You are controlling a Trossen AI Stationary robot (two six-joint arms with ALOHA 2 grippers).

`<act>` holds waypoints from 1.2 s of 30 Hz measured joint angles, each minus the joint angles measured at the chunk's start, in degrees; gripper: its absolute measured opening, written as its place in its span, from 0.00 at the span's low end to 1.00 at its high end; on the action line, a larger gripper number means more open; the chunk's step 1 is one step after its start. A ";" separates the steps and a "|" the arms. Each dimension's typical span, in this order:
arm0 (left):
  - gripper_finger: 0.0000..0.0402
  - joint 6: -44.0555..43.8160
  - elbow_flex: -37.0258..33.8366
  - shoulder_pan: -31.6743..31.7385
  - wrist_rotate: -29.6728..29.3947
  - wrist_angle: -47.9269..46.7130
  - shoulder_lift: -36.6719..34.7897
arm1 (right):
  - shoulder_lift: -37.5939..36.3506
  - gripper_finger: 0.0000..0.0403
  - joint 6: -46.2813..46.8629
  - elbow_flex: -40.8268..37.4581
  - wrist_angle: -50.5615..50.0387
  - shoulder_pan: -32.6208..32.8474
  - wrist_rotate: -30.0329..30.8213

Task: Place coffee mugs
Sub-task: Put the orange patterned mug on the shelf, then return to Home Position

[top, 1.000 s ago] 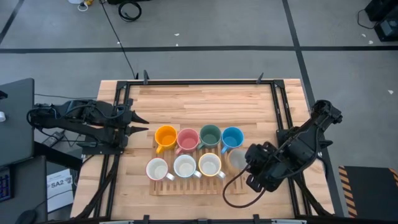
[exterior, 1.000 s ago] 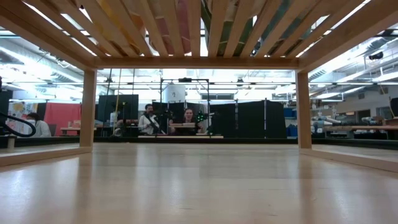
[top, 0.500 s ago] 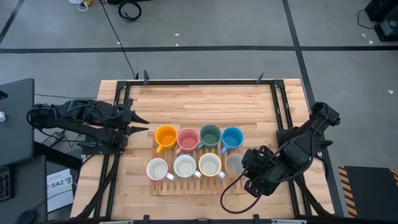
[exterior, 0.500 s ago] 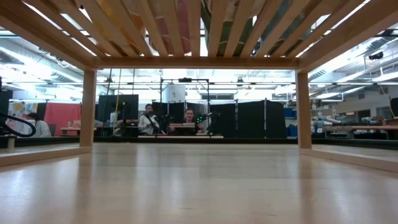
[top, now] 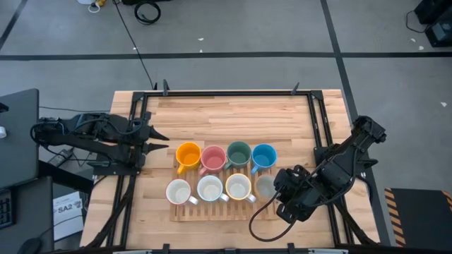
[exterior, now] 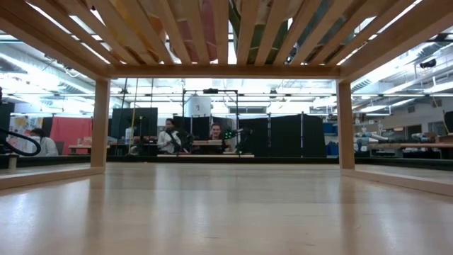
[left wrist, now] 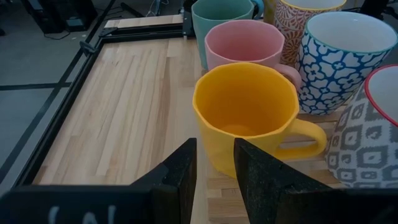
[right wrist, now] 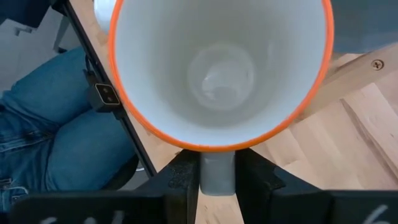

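Seven mugs stand upright on a wooden slatted rack point(top: 212, 213): orange point(top: 188, 155), pink point(top: 213, 158), dark green point(top: 239, 153) and blue point(top: 263, 156) in the far row, three white or cream ones point(top: 210, 189) in the near row. My right gripper point(top: 277, 190) is shut on an eighth mug point(top: 265, 186), white inside with an orange rim point(right wrist: 221, 68), at the right end of the near row. My left gripper point(top: 167, 141) waits open and empty, left of the orange mug point(left wrist: 249, 118). My right gripper pinches the mug's grey handle point(right wrist: 217, 169) between its two fingers point(right wrist: 184, 179). It comes slanting down from the table's right side. The mug stays upright, mouth up. Whether its base rests on the rack, I cannot tell.
The rack sits near the table's point(top: 233, 116) front edge, with bare wood behind it. A black frame point(top: 321, 120) runs along the table's sides. A cable point(top: 263, 224) loops below my right gripper. A person's leg in jeans point(right wrist: 56, 130) shows beyond the table's edge.
My right gripper has carried the orange-rimmed mug a little toward the table's left and near edges, closer to the cream mug beside it. It has kept still over the last half second.
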 joint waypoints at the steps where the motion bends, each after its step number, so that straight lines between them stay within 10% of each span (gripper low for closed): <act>1: 0.28 0.01 0.00 0.00 0.00 0.00 0.01 | 0.02 0.23 0.00 0.00 0.05 -0.01 0.00; 18: 0.28 0.01 0.00 -0.01 0.00 0.00 0.02 | 0.09 0.27 0.04 0.00 1.46 -0.05 0.00; 36: 0.28 0.01 0.00 0.00 0.00 0.00 0.00 | 0.09 0.56 0.04 -0.02 1.46 -0.03 -0.02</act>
